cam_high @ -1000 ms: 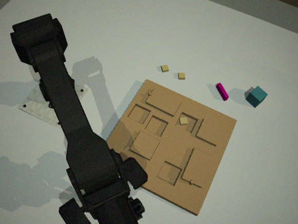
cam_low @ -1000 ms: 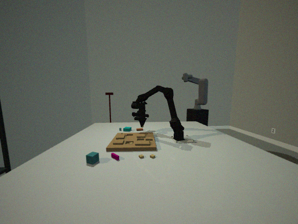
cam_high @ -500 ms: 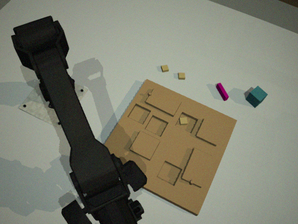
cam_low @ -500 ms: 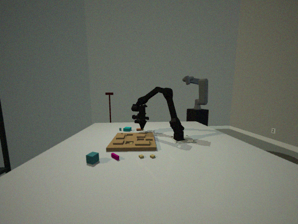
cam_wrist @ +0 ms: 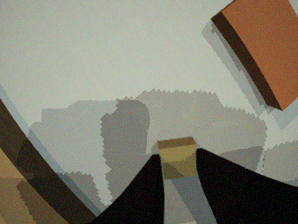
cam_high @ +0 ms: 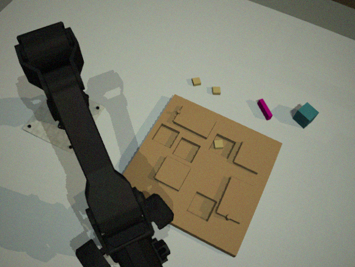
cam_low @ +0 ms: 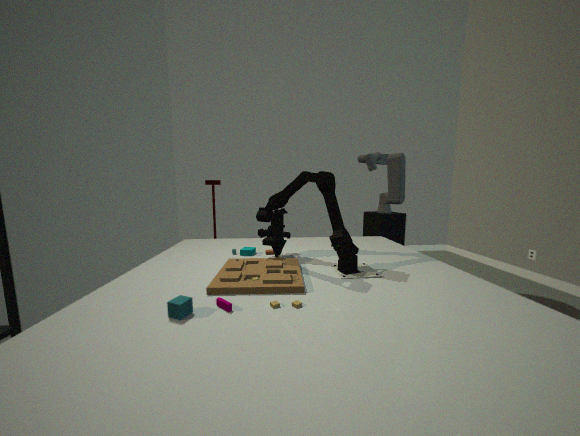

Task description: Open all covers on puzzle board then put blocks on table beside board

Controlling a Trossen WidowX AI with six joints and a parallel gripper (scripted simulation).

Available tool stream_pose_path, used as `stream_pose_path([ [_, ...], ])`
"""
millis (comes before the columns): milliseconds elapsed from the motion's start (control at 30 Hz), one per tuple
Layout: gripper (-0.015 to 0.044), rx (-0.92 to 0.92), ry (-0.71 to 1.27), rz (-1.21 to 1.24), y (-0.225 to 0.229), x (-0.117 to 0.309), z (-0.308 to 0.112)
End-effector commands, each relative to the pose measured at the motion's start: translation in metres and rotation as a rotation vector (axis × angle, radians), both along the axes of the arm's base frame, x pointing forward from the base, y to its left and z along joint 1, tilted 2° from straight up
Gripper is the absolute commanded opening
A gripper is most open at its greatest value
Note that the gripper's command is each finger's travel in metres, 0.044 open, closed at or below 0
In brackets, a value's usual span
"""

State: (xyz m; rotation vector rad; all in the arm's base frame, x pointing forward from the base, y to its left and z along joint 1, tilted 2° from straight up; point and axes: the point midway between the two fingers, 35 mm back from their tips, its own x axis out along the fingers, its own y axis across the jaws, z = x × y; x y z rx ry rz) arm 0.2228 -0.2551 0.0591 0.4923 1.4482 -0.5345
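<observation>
The tan puzzle board (cam_high: 211,239) (cam_low: 255,290) (cam_wrist: 6,167) shows several open wells in the top view. One yellow block (cam_high: 218,144) (cam_low: 255,278) lies in the well near the board's middle. The other wells in sight look empty. Two yellow blocks (cam_high: 196,81) (cam_high: 216,90) rest on the table off the board's edge. My gripper (cam_wrist: 177,158) (cam_low: 277,255) is shut on another yellow block (cam_wrist: 177,156). It holds it over the table just beyond the board's far edge in the exterior view. The arm hides the board's left corner in the top view, and the fingertips are not seen there.
An orange block (cam_wrist: 260,50) (cam_low: 269,252) lies on the table near the gripper. A turquoise block (cam_low: 248,251) and a small teal one (cam_low: 234,251) lie behind the board. A magenta bar (cam_high: 264,109) (cam_low: 224,305) and a dark teal cube (cam_high: 305,116) (cam_low: 180,307) lie on the opposite side.
</observation>
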Motion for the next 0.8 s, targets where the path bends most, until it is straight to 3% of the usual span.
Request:
stream_pose_path([
  [0,0.008,0.002,-0.002,0.003,0.001,0.0,-0.004],
  [467,0.044,0.001,0.0,0.0,0.0,0.0,0.001],
  [767,0.044,0.001,-0.001,0.001,0.0,0.0,0.029],
])
